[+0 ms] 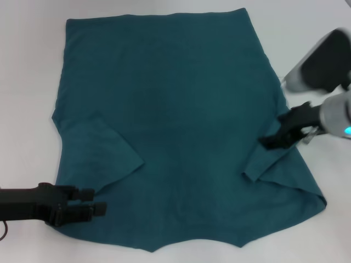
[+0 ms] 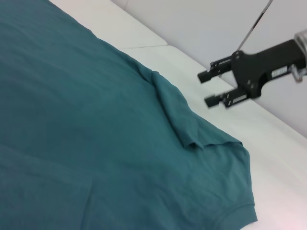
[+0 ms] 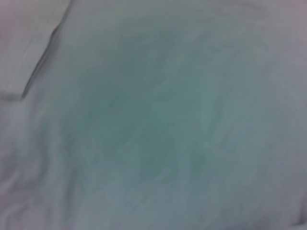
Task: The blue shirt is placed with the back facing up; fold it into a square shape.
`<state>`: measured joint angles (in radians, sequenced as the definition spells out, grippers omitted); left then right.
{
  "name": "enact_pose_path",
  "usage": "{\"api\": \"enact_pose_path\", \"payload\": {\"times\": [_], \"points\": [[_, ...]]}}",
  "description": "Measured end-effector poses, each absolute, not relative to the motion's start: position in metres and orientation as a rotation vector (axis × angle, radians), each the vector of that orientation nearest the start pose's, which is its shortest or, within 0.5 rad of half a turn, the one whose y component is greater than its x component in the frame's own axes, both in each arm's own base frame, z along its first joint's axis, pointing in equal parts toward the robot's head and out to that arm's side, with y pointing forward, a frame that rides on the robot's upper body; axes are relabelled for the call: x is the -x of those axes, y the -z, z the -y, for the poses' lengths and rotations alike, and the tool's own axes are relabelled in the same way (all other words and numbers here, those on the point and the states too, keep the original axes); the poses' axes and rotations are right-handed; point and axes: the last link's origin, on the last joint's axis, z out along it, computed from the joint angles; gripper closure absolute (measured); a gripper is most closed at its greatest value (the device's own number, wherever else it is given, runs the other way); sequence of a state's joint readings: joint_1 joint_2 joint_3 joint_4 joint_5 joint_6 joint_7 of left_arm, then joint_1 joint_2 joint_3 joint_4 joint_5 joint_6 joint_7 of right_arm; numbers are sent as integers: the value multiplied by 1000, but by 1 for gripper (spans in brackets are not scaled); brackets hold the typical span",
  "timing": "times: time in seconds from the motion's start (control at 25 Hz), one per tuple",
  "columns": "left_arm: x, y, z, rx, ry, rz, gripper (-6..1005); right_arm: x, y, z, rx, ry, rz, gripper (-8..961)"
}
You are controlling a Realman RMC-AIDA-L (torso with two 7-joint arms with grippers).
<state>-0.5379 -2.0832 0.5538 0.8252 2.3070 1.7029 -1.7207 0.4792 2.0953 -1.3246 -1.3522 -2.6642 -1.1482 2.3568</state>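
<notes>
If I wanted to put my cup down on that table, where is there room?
Bare white table beside the blue shirt's left edge, ahead of the left claw. A narrower strip runs along its far hem. Near the right claw it is crowded.

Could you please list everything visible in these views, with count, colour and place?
blue shirt: one, dark teal-blue, spread flat on the table, back up; left sleeve folded inward, right sleeve partly folded.
table: one, white, under the shirt.
left gripper: one, black, open, at the near left corner of the shirt, beside the folded sleeve.
right gripper: one, black, on a grey-white arm, at the shirt's right edge by the right sleeve fold.
</notes>
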Motion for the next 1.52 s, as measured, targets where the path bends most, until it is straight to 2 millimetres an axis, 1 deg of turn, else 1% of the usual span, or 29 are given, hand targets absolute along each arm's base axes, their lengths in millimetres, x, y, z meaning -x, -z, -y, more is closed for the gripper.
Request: {"api": "enact_pose_path", "payload": {"times": [0.12, 0.24, 0.32, 0.48, 0.56, 0.68, 0.8, 1.12, 1.32, 1.52], "points": [[278, -24, -319, 2756, 462, 1026, 396, -227, -44, -393, 2302, 206, -770, 200], [277, -24, -320, 2757, 459, 1017, 396, -243, -58, -397, 2251, 164, -893, 201], [276, -24, -322, 2757, 457, 1009, 396, -258, -65, -401, 2196, 145, -984, 202], [274, -23, -324, 2764, 452, 995, 396, -285, -69, -407, 2111, 116, -1114, 203], [272, -23, -325, 2770, 450, 989, 396, -295, -69, -409, 2075, 102, -1160, 204], [270, -22, -327, 2776, 451, 982, 396, -303, -65, -413, 2028, 85, -1205, 205], [268, -22, -328, 2780, 455, 976, 396, -308, -62, -416, 1994, 72, -1212, 206], [265, -16, -326, 2804, 441, 970, 395, -307, -46, -427, 1973, 56, -1187, 209], [265, -14, -325, 2806, 440, 975, 395, -308, -36, -428, 1969, 68, -1166, 227], [265, -14, -325, 2805, 442, 978, 395, -308, -31, -428, 1969, 68, -1156, 245]]}}
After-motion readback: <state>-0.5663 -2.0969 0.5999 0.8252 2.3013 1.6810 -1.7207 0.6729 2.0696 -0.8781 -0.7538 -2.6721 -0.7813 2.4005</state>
